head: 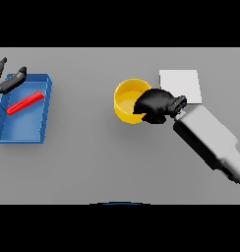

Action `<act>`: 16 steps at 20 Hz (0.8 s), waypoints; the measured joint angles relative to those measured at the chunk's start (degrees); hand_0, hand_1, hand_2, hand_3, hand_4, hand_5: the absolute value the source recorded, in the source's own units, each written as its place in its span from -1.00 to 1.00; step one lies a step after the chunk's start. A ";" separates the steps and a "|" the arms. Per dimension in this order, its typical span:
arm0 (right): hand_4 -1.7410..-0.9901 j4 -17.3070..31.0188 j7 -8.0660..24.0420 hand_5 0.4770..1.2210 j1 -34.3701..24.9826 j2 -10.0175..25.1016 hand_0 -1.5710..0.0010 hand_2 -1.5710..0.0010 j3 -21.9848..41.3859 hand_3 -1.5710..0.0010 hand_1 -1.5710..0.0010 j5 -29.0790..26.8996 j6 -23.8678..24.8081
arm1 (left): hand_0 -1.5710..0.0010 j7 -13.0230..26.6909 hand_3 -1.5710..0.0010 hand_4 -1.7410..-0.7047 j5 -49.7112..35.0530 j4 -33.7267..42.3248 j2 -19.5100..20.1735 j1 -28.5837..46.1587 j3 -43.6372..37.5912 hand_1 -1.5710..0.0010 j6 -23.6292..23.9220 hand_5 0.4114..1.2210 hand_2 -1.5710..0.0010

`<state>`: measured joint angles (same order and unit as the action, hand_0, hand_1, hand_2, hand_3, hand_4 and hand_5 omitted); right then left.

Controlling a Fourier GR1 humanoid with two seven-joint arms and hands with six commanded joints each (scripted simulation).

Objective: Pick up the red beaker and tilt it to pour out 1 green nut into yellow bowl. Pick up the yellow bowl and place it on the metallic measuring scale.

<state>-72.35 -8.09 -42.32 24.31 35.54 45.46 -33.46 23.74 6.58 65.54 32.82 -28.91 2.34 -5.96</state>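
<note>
The yellow bowl [127, 100] sits in the middle of the grey table, just left of the pale metallic scale [181, 83]. My right hand [155, 105] is at the bowl's right rim, its fingers curled over the edge and hiding that side. I cannot tell whether the bowl rests on the table. No green nut shows inside the bowl. The red beaker [26, 102] shows as a thin red bar lying slantwise in a blue tray [43, 115] at the far left. My left hand [8, 80] hovers open at the tray's far left corner.
My right forearm [210, 140] runs from the lower right toward the bowl, passing just in front of the scale. Bare grey table lies between the tray and the bowl.
</note>
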 measured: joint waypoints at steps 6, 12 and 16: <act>-1.00 -4.40 4.72 1.00 0.95 1.96 -0.96 -0.89 -2.71 -0.52 -1.00 -1.28 -1.63 | 1.00 0.44 1.00 0.79 -1.00 0.64 -0.18 0.74 -0.51 1.00 -0.09 -0.26 1.00; -1.00 1.22 3.63 1.00 -1.66 5.57 -0.99 -0.96 -6.49 -0.47 -1.00 -0.47 4.17 | 1.00 2.43 1.00 0.74 -1.98 3.31 -0.16 1.31 -0.94 1.00 0.29 -0.20 1.00; -1.00 8.14 2.00 1.00 -3.34 7.10 -1.00 -0.98 -8.32 -0.47 -1.00 0.24 8.53 | 1.00 3.96 1.00 0.71 -2.13 3.83 -0.13 1.81 -0.95 1.00 0.30 -0.14 1.00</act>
<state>-64.21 -6.09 -45.66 31.41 27.22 45.71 -24.93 27.70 4.45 69.37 32.69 -27.10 1.39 -5.66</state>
